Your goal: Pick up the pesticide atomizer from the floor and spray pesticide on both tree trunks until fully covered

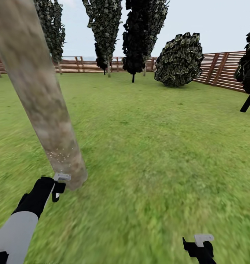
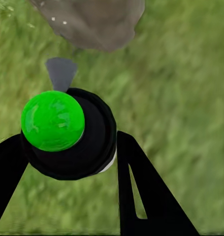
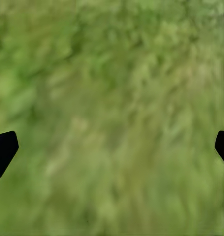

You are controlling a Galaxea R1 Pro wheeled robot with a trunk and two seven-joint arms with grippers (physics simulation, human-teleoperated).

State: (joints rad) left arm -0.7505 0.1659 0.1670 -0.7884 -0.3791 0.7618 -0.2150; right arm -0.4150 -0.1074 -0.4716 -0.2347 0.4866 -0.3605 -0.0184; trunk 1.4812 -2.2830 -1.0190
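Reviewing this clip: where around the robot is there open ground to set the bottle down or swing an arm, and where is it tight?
Open grass runs from the tree trunk to the fence, including under the right gripper. It is tight at the trunk's base, where the left gripper holds the bottle.

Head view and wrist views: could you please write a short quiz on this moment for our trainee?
1. True or false: the right end effector is gripping something.
2. The top of the pesticide atomizer in the left end effector is: A red, B green, C blue?
3. What stands just beyond the left end effector?
Key: 1 false, it is open over grass; 2 B; 3 the tree trunk.
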